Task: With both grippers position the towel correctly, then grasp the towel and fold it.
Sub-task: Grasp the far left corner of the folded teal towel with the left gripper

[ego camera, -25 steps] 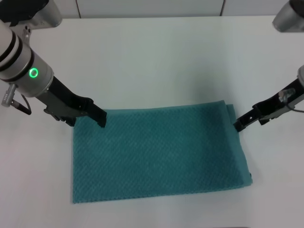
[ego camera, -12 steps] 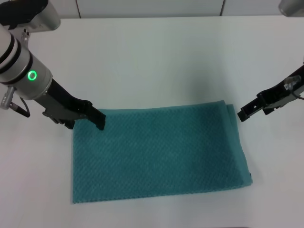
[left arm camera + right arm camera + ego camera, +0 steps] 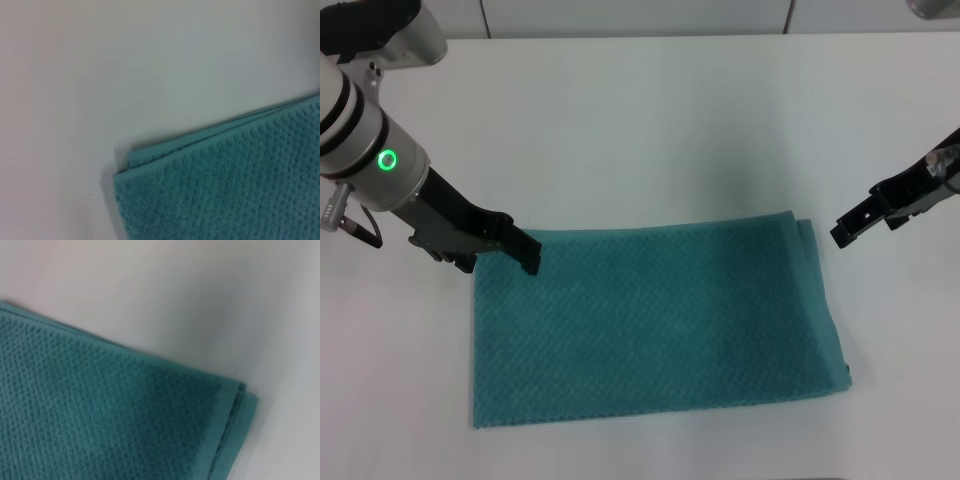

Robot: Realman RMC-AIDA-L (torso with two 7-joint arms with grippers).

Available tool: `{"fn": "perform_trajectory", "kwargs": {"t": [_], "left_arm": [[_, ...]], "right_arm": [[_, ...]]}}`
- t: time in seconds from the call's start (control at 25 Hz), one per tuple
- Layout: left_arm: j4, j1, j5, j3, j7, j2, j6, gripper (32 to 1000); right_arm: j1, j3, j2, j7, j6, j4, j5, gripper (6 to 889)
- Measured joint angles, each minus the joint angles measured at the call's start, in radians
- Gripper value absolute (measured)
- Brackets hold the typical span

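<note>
White table (image 3: 650, 120) is carrying your towel (image 3: 650, 320). Your right gripper (image 3: 842, 233) is lifting clear, left gripper (image 3: 528, 257) staying at its corner; right finger state unclear, but the left is open and both are empty, so folding isn't starting.

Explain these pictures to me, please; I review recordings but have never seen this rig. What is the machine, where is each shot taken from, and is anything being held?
This is a robot with two arms, each ending in a black two-fingered claw. The wide shot comes from a camera on its head, looking down at a white table. A teal-green waffle-weave rectangular towel lies there, folded in layers. The left claw hovers over the towel's far left corner; the right claw hangs beside the far right corner, clear of the cloth. The two close-ups come from wrist cameras and show those corners with their stacked edges. Nothing is lifted.
</note>
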Motion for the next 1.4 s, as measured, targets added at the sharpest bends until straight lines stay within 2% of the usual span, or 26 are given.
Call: {"fn": "perform_trajectory", "kwargs": {"t": [0.48, 0.64, 1.04, 1.4], "left_arm": [[0.0, 0.004, 0.001, -0.002, 0.0, 0.0, 0.0, 893], [0.0, 0.004, 0.001, -0.001, 0.0, 0.0, 0.0, 893], [-0.002, 0.005, 0.001, -0.003, -0.001, 0.0, -0.001, 892], [-0.058, -0.008, 0.034, -0.006, -0.003, -0.0024, -0.023, 892]], "right_arm": [[0.001, 0.003, -0.008, 0.0, -0.017, -0.002, -0.001, 852], [-0.002, 0.006, -0.019, 0.003, -0.017, -0.002, -0.001, 852], [-0.008, 0.009, -0.031, 0.006, -0.008, 0.0, -0.002, 852], [-0.002, 0.009, -0.031, 0.006, -0.004, -0.001, -0.003, 852]]}}
